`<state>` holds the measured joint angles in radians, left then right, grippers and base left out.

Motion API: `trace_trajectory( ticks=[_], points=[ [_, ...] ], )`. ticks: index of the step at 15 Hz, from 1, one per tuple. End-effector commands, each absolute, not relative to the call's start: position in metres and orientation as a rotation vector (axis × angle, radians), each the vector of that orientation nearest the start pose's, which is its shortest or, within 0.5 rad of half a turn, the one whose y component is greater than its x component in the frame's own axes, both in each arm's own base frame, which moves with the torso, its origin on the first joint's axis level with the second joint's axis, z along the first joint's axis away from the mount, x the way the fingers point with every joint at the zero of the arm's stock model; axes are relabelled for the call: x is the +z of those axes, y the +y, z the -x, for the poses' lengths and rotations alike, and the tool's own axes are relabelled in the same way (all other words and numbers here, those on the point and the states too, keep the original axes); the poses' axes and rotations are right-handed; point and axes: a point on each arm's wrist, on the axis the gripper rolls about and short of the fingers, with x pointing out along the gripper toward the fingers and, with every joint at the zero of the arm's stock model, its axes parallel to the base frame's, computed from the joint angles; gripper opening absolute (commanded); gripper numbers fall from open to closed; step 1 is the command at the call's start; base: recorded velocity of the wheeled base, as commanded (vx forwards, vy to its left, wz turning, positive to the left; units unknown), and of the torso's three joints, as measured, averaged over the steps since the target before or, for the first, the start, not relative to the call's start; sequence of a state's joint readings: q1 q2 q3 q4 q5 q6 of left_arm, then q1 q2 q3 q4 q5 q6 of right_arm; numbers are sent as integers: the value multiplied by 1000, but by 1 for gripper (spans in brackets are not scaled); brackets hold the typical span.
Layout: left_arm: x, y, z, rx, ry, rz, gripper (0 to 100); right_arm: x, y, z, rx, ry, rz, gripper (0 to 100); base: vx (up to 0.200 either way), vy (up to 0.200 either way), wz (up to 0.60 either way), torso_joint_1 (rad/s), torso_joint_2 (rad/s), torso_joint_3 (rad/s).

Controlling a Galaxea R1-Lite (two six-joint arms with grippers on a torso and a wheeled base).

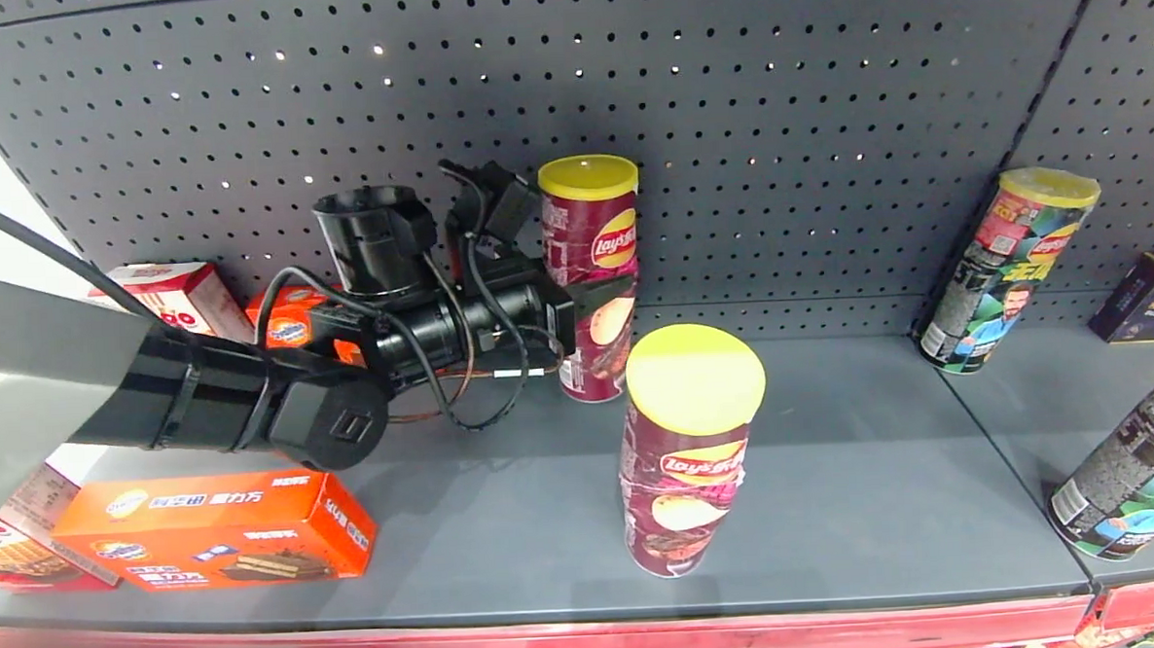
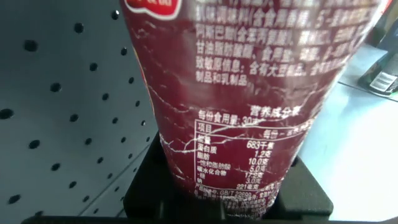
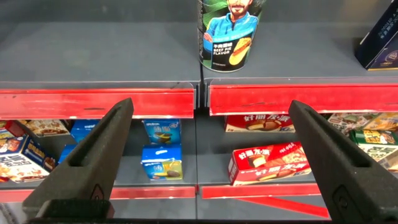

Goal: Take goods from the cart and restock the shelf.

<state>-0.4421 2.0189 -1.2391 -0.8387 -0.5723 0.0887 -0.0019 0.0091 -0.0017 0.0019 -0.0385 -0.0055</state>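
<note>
A maroon chips can (image 1: pixel 591 265) with a yellow lid stands upright at the back of the grey shelf (image 1: pixel 837 488), close to the pegboard. My left gripper (image 1: pixel 591 309) reaches in from the left and is shut on the can's lower half. In the left wrist view the can (image 2: pixel 249 93) sits between the black fingers (image 2: pixel 305 196). A second maroon can (image 1: pixel 690 455) stands free in front of it, nearer the shelf's edge. My right gripper (image 3: pixel 211 168) is open with nothing between its fingers, facing the red shelf edges lower down.
An orange box (image 1: pixel 216 530) lies at the front left, with red-and-white boxes (image 1: pixel 181 297) behind. Green-and-black cans (image 1: pixel 1008 271) (image 1: pixel 1129 475) stand on the right bay, beside a dark box (image 1: pixel 1145 294). Lower shelves hold snack boxes (image 3: pixel 267 163).
</note>
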Motion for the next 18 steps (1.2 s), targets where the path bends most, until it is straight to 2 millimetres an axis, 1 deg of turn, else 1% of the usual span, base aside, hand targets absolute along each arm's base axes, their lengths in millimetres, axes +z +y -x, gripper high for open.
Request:
trace_trajectory(
  ticks=[1, 5, 8, 11, 13, 18],
  points=[
    [198, -187, -364, -1014, -93, -84, 0, 76, -1, 22, -40, 11, 6, 100, 0, 0, 0, 0, 0, 0],
    [192, -192, -360, -1029, -104, -83, 0, 76, -1, 22, -40, 11, 6, 100, 0, 0, 0, 0, 0, 0],
    [181, -197, -357, -1041, -107, -82, 0, 76, -1, 22, -40, 12, 6, 100, 0, 0, 0, 0, 0, 0],
    [175, -201, -358, -1047, -133, -83, 0, 76, -1, 22, -40, 11, 6, 100, 0, 0, 0, 0, 0, 0],
    [168, -202, -360, -1048, -120, -82, 0, 76, -1, 22, -40, 12, 6, 100, 0, 0, 0, 0, 0, 0],
    [161, -205, -361, -1053, -103, -83, 0, 76, -1, 22, -40, 12, 6, 100, 0, 0, 0, 0, 0, 0]
  ],
)
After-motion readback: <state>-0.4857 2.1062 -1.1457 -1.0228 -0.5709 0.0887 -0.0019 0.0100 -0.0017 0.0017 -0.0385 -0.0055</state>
